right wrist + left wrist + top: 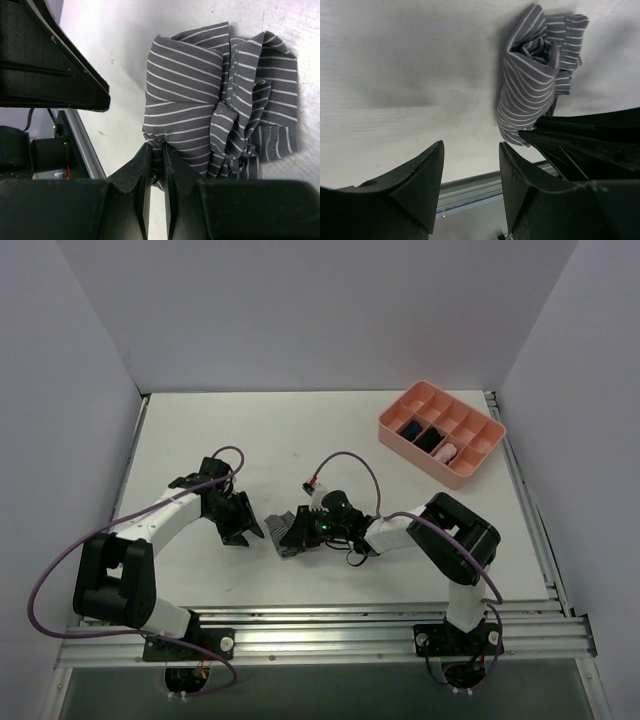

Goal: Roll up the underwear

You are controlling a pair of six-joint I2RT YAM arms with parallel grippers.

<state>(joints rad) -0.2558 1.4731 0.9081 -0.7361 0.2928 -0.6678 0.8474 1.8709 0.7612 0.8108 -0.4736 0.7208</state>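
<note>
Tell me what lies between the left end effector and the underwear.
Nothing but bare table: in the left wrist view, white surface runs from the open left end effector to the underwear. The top view agrees.

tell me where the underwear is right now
In the top view the underwear lies bunched on the table, front centre, its edge pinched by the right hand, the open left hand just to its left.
</note>
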